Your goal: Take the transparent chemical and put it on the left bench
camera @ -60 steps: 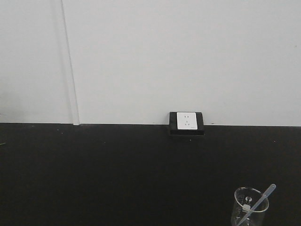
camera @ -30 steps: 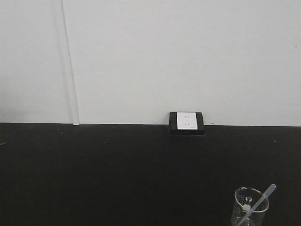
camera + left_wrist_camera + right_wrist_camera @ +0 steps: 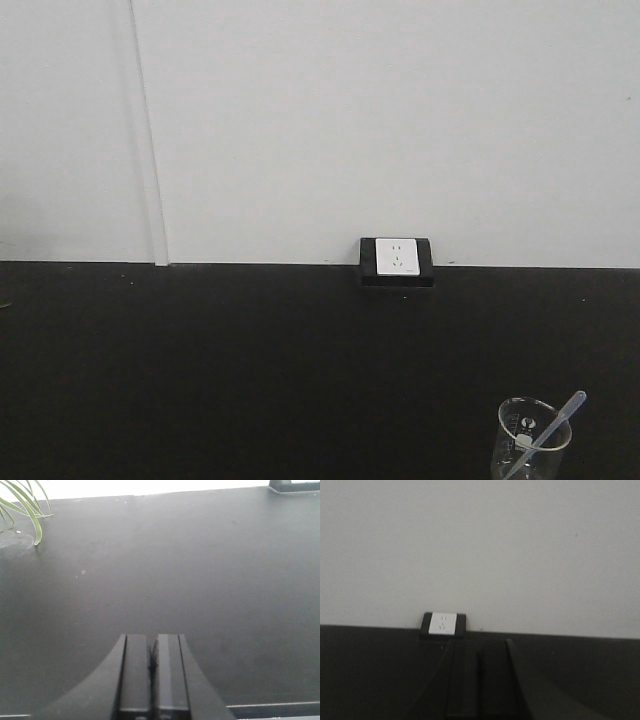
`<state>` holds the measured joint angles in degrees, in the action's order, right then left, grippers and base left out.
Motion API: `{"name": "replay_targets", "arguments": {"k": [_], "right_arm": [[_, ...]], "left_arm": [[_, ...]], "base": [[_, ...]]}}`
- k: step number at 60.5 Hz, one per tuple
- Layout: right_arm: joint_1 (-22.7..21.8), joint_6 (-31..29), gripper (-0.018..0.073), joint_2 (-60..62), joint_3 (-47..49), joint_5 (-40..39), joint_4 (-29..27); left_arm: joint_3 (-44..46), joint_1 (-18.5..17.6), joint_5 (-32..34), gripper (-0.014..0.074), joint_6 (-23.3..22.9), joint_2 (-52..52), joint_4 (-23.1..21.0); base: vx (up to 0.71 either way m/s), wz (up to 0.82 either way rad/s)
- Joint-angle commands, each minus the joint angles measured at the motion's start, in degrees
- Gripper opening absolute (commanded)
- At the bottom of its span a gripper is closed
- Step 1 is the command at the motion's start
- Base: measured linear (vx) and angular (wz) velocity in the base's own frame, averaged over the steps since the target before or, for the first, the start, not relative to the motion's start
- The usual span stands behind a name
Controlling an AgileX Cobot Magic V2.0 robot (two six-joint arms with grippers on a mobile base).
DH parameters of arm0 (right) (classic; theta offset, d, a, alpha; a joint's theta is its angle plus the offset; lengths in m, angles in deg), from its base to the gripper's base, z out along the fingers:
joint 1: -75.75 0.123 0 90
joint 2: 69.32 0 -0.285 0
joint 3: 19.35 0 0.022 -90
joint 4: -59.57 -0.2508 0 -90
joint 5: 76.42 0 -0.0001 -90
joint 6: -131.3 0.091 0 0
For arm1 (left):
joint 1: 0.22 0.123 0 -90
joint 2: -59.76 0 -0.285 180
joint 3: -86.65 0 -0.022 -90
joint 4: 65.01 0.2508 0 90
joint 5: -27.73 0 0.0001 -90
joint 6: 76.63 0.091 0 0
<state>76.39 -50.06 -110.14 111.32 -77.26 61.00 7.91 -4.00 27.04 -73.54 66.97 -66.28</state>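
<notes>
Black bench [image 3: 200, 370] spread ahead of both hands | left gripper [image 3: 152, 639] pressed shut, empty, idle | right gripper [image 3: 479, 647] too dim to tell | glass beaker [image 3: 535, 458] unreached, probably nearer right hand | dropper [image 3: 562, 416] propped on its rim

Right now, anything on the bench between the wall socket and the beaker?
No. In the front view, only bare black benchtop lies between the socket and the beaker; they stand apart.

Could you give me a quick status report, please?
Left pincer shut, empty, over black bench. Right pincer looks shut, empty. Clear beaker with pipette standing untouched, front right. No obstruction seen near it.
</notes>
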Motion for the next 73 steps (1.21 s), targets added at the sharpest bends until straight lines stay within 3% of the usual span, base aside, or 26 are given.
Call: {"name": "replay_targets", "arguments": {"k": [1,13,21,29,39,48,64,73], "right_arm": [[-0.26,-0.46,-0.0007,-6.65,4.97,-3.18,-0.21],[-0.26,-0.18,0.0017,-13.41,8.41,-3.71,-0.27],[-0.26,0.11,0.0081,-14.94,8.76,-4.11,-0.27],[-0.26,0.11,0.0223,-15.46,8.76,-4.11,-0.27],[-0.26,0.77,0.0498,-15.46,8.76,-4.95,-1.42],[-0.26,7.82,0.0652,-15.95,8.76,-4.35,-10.89],[-0.26,9.77,0.0594,-26.95,8.76,-7.47,-28.99],[-0.26,9.77,0.0559,-34.63,8.76,-11.89,-34.82]], "left_arm": [[-0.93,-0.10,4.49,-0.0003,-0.45,-1.10,-0.04],[-0.93,-0.10,4.49,-0.0003,-0.45,-1.10,-0.04],[-0.93,-0.10,4.49,-0.0003,-0.45,-1.10,-0.04],[-0.93,-0.10,4.49,-0.0003,-0.45,-1.10,-0.04],[-0.93,-0.10,4.49,-0.0003,-0.45,-1.10,-0.04],[-0.93,-0.10,4.49,-0.0003,-0.45,-1.10,-0.04],[-0.93,-0.10,4.49,-0.0003,-0.45,-1.10,-0.04],[-0.93,-0.10,4.49,-0.0003,-0.45,-1.10,-0.04]], "base": [[0.00,0.00],[0.00,0.00],[0.00,0.00],[0.00,0.00],[0.00,0.00],[0.00,0.00],[0.00,0.00],[0.00,0.00]]}}
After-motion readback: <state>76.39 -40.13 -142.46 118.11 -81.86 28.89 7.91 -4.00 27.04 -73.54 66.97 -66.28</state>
